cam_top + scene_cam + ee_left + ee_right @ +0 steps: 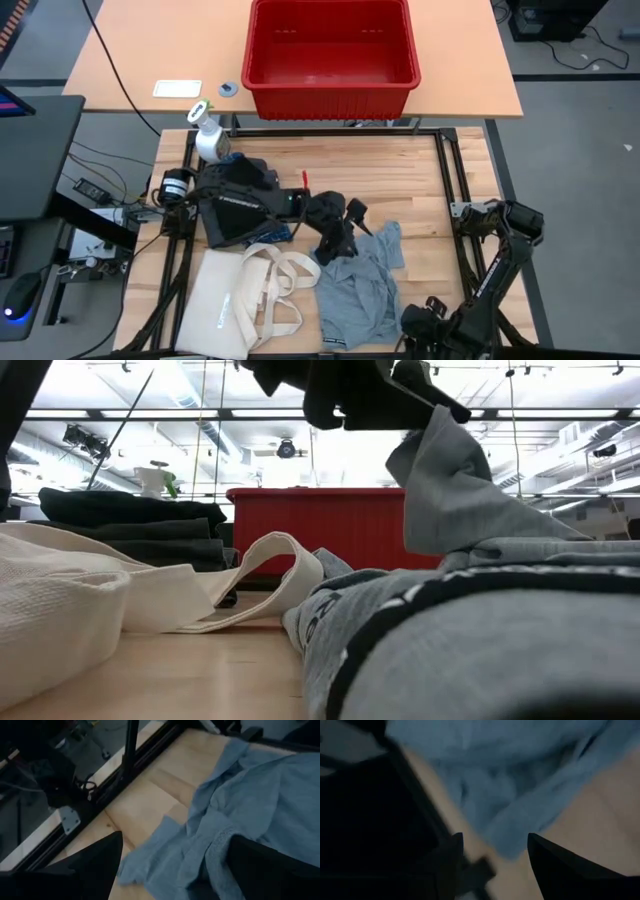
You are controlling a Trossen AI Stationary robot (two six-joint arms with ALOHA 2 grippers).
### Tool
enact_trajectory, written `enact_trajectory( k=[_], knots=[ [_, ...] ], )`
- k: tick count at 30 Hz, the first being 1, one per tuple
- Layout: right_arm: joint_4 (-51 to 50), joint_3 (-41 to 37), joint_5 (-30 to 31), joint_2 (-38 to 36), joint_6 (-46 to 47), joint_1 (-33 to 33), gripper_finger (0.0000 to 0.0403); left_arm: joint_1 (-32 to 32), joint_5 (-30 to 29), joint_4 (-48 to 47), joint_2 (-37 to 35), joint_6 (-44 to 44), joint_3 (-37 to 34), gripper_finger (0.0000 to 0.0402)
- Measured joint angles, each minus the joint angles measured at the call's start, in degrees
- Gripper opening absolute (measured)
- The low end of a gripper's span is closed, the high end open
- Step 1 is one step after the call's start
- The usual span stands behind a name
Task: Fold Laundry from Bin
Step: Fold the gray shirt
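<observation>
Glossy red plastic bin [331, 60] — soft grey cloth garment [357, 287] — pale wood table [410, 170]

Open right gripper [495, 857] over grey garment [510, 780] on table [600, 815].

1. The overhead view is evenly and brightly lit, with soft shadows.
2. The low view is backlit by ceiling lights; the nearby grey garment [470, 630] is blurred.
3. Both wrist views are dim; the right one is motion-blurred.
</observation>
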Motion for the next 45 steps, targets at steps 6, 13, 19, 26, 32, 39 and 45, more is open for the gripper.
enact_trajectory(
  k=[6,13,19,26,32,39,45],
  knots=[
    [-4.13,0.0,19.9,0.0,-8.77,-3.92,0.0227,-1.68,-1.98,0.05,-0.2,0.13,0.02,0.0346],
    [-4.98,-0.23,39.59,0.56,-27.98,-9.17,0.0227,-1.19,-2.59,0.34,-0.2,-2.98,0.02,0.0346],
    [-5.65,-4.39,46.4,1.27,-29.86,-12.98,0.0227,-0.53,-2.62,0.63,-1.34,-8.69,0.0,0.0346],
    [-4.32,-9.03,50.68,1.27,-27.4,-16.61,0.0199,-0.61,-2.29,3.89,-2.4,-15.04,0.07,0.0346],
    [-3.89,-9.65,50.73,1.27,-27.72,-16.74,0.0028,-0.51,-2.17,2.49,-2.4,-15.0,0.07,0.0346],
    [-7.41,-9.64,44.63,1.09,-21.77,-14.39,0.0012,-0.44,-7.45,-7.41,-5.92,-10.11,0.02,0.0346],
    [-12.94,-9.62,39.77,1.07,-11.55,-12.0,0.0016,-1.86,-12.88,-20.83,-12.35,-11.23,0.02,0.0346]
  ],
)
